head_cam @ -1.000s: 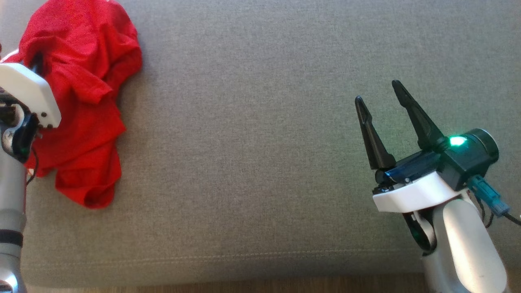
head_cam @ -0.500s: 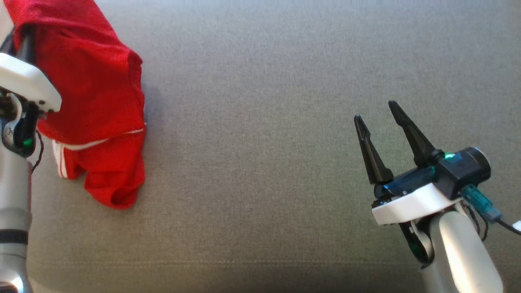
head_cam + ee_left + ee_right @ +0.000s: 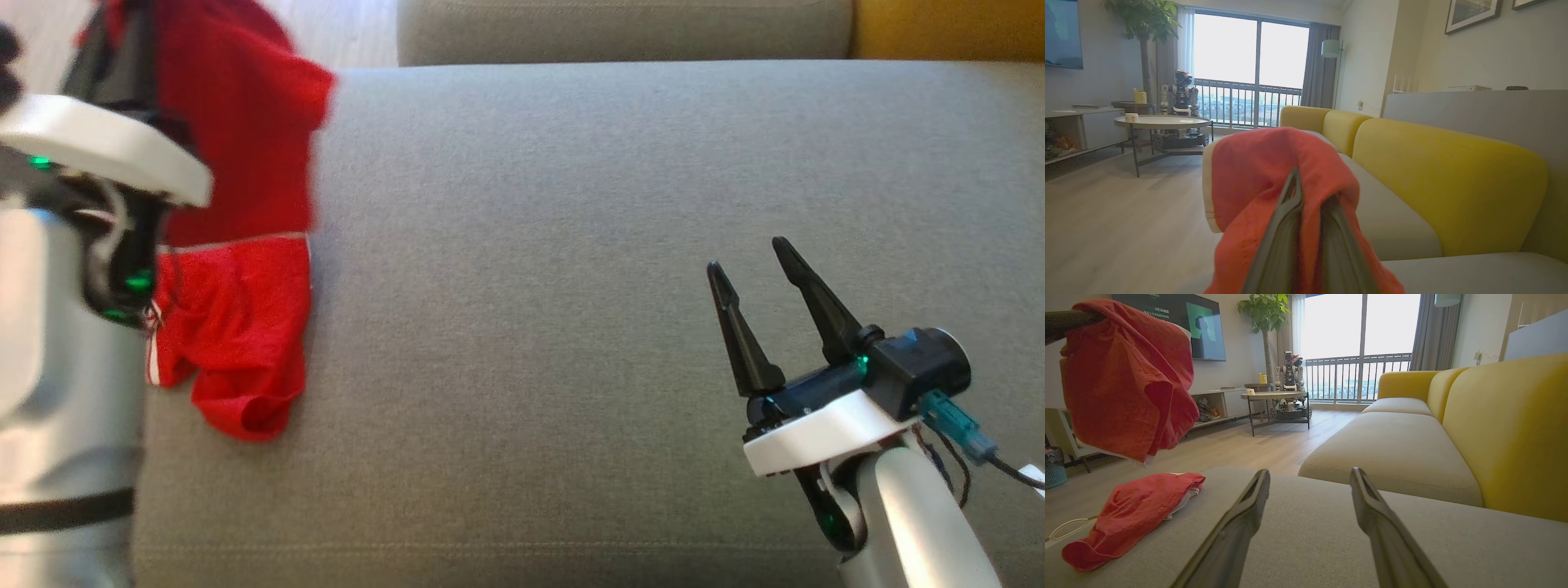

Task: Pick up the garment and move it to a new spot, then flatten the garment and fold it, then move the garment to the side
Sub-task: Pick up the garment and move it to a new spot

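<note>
Clamped on the red cloth garment (image 3: 245, 147) above the left edge of the grey fabric sofa cushion (image 3: 571, 245), the left gripper (image 3: 1310, 196) might lose its thin pinch; the right gripper (image 3: 747, 255) gapes empty.

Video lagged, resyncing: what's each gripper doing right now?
Left gripper: shut on the red garment.
Right gripper: open, holding nothing.

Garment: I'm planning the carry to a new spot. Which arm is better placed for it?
Left. The left gripper is shut on the garment, which hangs from it above the cushion. The right gripper is open, well apart from the garment, holding nothing.
</note>
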`<state>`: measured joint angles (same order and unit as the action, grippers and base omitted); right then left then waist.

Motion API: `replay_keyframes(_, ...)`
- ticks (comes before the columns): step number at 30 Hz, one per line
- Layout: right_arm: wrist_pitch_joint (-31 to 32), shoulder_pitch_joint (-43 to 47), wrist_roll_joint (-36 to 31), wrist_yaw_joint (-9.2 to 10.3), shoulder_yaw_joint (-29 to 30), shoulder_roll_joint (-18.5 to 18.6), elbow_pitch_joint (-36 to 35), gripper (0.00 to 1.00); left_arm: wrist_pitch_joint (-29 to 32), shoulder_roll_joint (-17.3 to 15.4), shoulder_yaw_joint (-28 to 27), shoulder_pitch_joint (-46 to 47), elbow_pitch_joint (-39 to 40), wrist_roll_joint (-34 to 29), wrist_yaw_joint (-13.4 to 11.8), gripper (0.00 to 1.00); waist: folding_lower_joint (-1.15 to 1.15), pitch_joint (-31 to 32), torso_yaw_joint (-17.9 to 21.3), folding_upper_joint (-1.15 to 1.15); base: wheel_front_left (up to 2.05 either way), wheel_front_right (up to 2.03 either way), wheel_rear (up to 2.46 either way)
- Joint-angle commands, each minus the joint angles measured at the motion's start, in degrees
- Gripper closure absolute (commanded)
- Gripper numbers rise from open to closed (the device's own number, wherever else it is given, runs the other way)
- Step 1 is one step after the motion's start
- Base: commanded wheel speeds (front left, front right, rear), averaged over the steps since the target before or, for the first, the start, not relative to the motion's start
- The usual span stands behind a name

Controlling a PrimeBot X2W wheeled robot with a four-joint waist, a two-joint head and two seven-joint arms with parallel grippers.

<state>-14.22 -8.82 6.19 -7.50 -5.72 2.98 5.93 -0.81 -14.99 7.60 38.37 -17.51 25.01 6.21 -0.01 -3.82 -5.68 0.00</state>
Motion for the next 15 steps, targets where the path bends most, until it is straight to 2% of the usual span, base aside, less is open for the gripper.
replay_keyframes(1, -0.6, -1.4, 0.3, 0.01, -1.1, -0.1, -1.7, 0.00, 0.6, -1.0, -0.9, 1.7, 3.4, 0.0, -0.3, 1.00, 0.01, 0.4, 0.8, 0.00, 0.00, 0.00, 0.00)
replay_keyframes(8, -0.7, -2.7, 0.5, 0.01, -0.1, -0.1, -2.1, 0.00, 3.6, 5.9, 5.3, 0.1, 11.2, 0.2, -1.6, 1.00, 0.01, -0.2, 4.8, 0.00, 0.00, 0.00, 0.00)
replay_keyframes(15, -0.8, -4.9, 1.5, 0.01, 2.0, -0.1, -4.1, 0.00, 3.2, 10.9, 11.3, 2.3, 10.8, 0.5, -3.1, 1.00, 0.01, -3.0, 11.5, 0.00, 0.00, 0.00, 0.00)
